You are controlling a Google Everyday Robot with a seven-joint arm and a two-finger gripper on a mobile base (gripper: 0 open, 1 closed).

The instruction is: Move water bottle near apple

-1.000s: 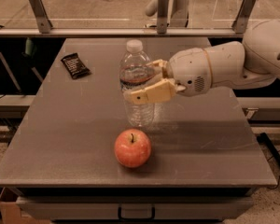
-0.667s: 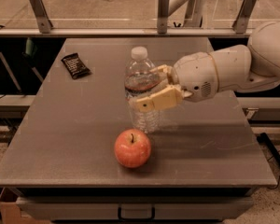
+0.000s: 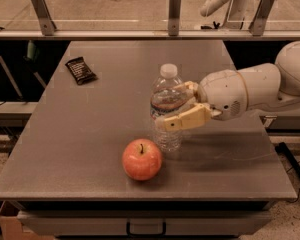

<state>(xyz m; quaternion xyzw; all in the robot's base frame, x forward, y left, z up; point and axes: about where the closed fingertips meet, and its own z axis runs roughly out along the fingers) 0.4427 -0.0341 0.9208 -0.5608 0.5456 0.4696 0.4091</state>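
The water bottle (image 3: 166,104) stands upright on the grey table (image 3: 90,134), clear and ribbed with a white cap and a dark label band. My gripper (image 3: 177,106) reaches in from the right and is opening around the bottle at its label, one beige finger (image 3: 182,120) in front and the other behind it. The red-orange apple (image 3: 142,159) with a short dark stem sits just in front and slightly left of the bottle, a small gap apart from its base.
A small black snack wrapper (image 3: 80,70) lies at the table's far left. A railing with metal posts (image 3: 174,11) runs behind the table. The white arm (image 3: 260,86) spans the right side above the table.
The gripper has carried the bottle right and towards the front, so it now stands close behind the apple. The apple and wrapper have not moved.
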